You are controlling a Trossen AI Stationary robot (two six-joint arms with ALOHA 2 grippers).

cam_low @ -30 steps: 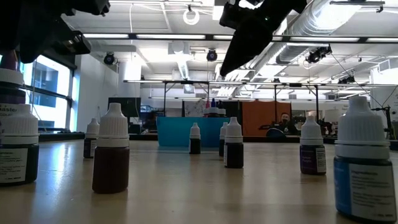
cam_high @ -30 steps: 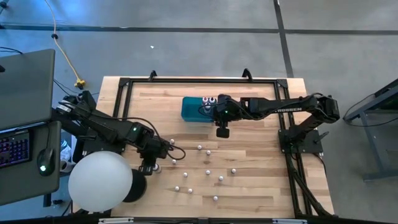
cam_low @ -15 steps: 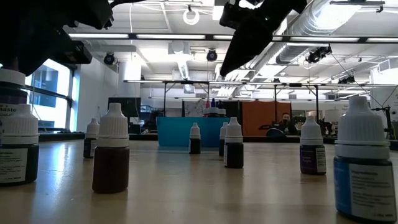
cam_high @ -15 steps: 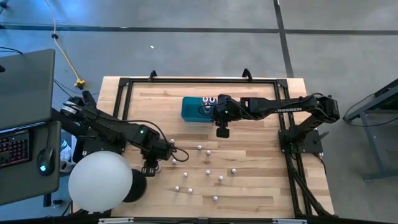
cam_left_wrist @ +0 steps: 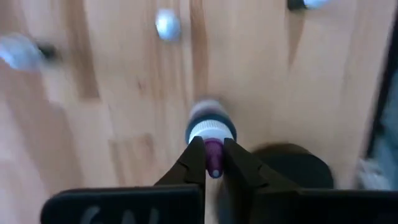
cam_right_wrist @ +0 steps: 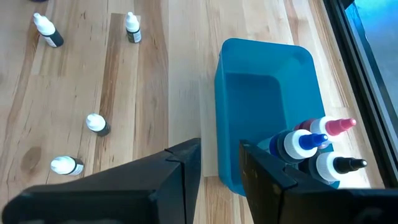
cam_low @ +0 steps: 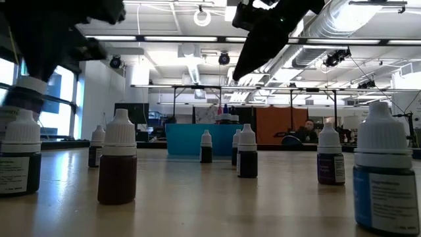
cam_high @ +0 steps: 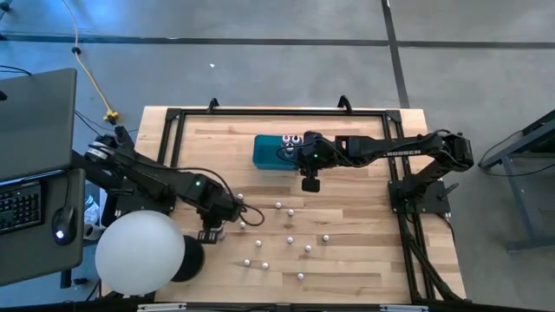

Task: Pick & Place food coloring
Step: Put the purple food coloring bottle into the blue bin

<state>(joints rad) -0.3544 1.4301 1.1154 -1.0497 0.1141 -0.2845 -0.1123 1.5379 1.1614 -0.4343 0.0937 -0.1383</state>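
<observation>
Several tiny white-capped food coloring bottles [cam_high: 291,227] stand loose on the wooden table's near half; in the low view they stand upright [cam_low: 117,164]. My left gripper [cam_high: 211,232] is above the table's near left part, shut on one bottle [cam_left_wrist: 211,132]. The teal box [cam_high: 273,151] sits at the far middle with a few bottles [cam_right_wrist: 314,146] in one corner. My right gripper [cam_high: 310,184] hovers just near of the box, open and touching nothing [cam_right_wrist: 220,158]. My left gripper pinches the bottle's purple nozzle tip [cam_left_wrist: 213,163] between its two fingers, coming from above and pointing down. The white collar [cam_left_wrist: 211,130] and the body hang below the fingers. In the low view the bottle [cam_low: 25,99] hangs tilted; its bottom is hidden behind a standing bottle.
A large white sphere on a dark base [cam_high: 139,253] stands at the near left corner, close to my left gripper. A black frame [cam_high: 286,111] runs along the table's far and side edges. Bare wood [cam_high: 364,217] lies toward the table's right.
My left arm has reached a little toward the table's right. The bottle in its fingers has shifted with it and now hangs tilted, where a second ago it stood straighter. My right arm has kept still.
</observation>
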